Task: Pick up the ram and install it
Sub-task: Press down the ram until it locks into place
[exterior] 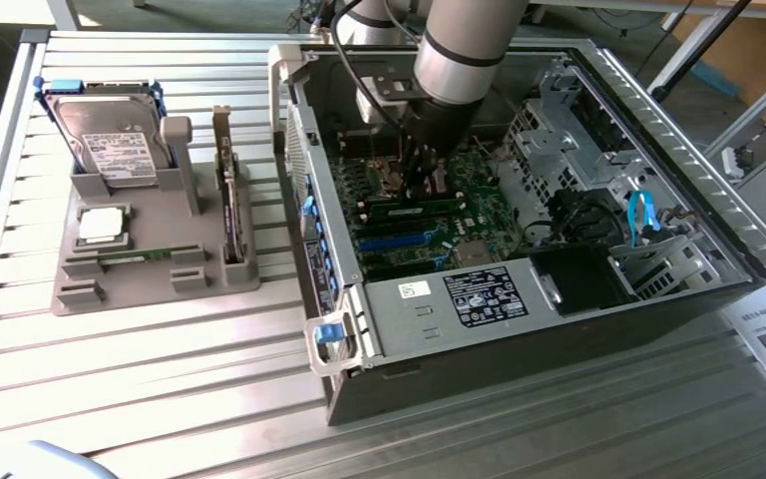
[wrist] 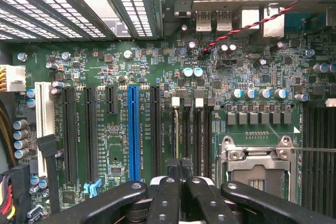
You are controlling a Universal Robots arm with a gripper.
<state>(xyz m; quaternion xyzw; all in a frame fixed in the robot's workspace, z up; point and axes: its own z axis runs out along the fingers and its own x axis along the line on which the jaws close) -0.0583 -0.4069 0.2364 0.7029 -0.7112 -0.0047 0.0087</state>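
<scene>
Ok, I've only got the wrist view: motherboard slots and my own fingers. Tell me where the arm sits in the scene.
Observer: The arm comes down from above into the open computer case, with the gripper low over the motherboard.
Operator: Say what lies under it.
Observer: A green ram lies along the board right below the gripper. I cannot tell whether they touch.
Operator: Now the table outside the case.
Observer: On the exterior view's left, a grey holder carries a hard drive, a processor chip and an expansion card.
</scene>
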